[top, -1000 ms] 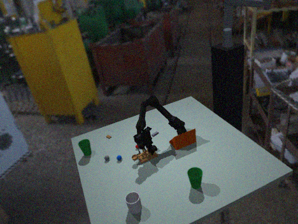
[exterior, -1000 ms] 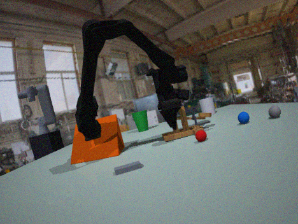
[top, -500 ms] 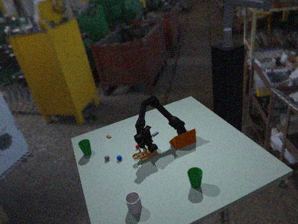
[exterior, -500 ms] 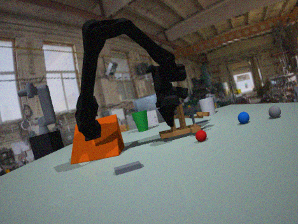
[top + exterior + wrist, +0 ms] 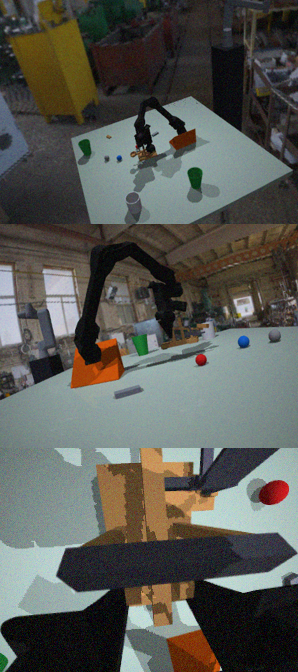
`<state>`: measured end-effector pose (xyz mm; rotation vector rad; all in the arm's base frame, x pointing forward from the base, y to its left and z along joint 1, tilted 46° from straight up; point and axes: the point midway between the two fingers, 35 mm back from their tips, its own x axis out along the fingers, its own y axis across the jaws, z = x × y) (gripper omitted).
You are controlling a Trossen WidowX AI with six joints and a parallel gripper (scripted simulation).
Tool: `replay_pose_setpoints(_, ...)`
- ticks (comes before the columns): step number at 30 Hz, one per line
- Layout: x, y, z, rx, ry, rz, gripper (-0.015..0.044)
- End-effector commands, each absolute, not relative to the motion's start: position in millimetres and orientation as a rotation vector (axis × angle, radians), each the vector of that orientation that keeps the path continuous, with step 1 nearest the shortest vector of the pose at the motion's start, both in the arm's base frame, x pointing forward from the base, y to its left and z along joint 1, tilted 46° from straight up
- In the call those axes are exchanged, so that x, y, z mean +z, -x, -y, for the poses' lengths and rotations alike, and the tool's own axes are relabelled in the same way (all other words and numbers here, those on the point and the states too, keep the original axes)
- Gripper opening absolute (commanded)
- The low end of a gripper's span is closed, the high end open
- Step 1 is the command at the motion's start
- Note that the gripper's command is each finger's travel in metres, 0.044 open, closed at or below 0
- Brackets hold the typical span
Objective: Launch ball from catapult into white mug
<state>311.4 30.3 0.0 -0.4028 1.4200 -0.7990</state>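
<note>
The wooden catapult (image 5: pixel 148 155) (image 5: pixel 183 342) (image 5: pixel 112 503) is held up off the table, its arm's spoon end towards the left in the top view. My gripper (image 5: pixel 148 151) (image 5: pixel 170 337) (image 5: pixel 154 579) points down and is shut on the catapult's narrow end; the exact contact is partly hidden by a dark crossbar (image 5: pixel 150 566). A red ball (image 5: pixel 137 146) (image 5: pixel 200 359) (image 5: pixel 274 492) lies on the table beside the catapult. A blue ball (image 5: pixel 119 158) (image 5: pixel 243 342) and a grey ball (image 5: pixel 106 158) (image 5: pixel 274 336) lie farther off. The white mug (image 5: pixel 134 205) (image 5: pixel 208 330) stands upright near a table edge.
A green cup (image 5: pixel 85 147) stands at the far left, another green cup (image 5: pixel 195 179) (image 5: pixel 140 345) at the front right. An orange block (image 5: pixel 184 140) (image 5: pixel 119 357) (image 5: pixel 192 652) stands by the arm's base. A grey bar (image 5: pixel 155 133) (image 5: pixel 128 391) and a small tan block (image 5: pixel 109 137) lie behind the catapult.
</note>
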Motion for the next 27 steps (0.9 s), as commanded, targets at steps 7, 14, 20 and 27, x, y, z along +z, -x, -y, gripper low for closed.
replay_pose_setpoints(7,-60,-321,-102,-0.999,0.138,-1.252,0.0000)
replay_pose_setpoints(14,-111,-316,-147,-1.141,-0.042,-1.122,0.0000)
replay_pose_setpoints(20,-134,-315,-165,-1.190,-0.106,-1.070,0.0000)
replay_pose_setpoints(27,-136,-317,-167,-1.192,-0.108,-1.069,0.0000)
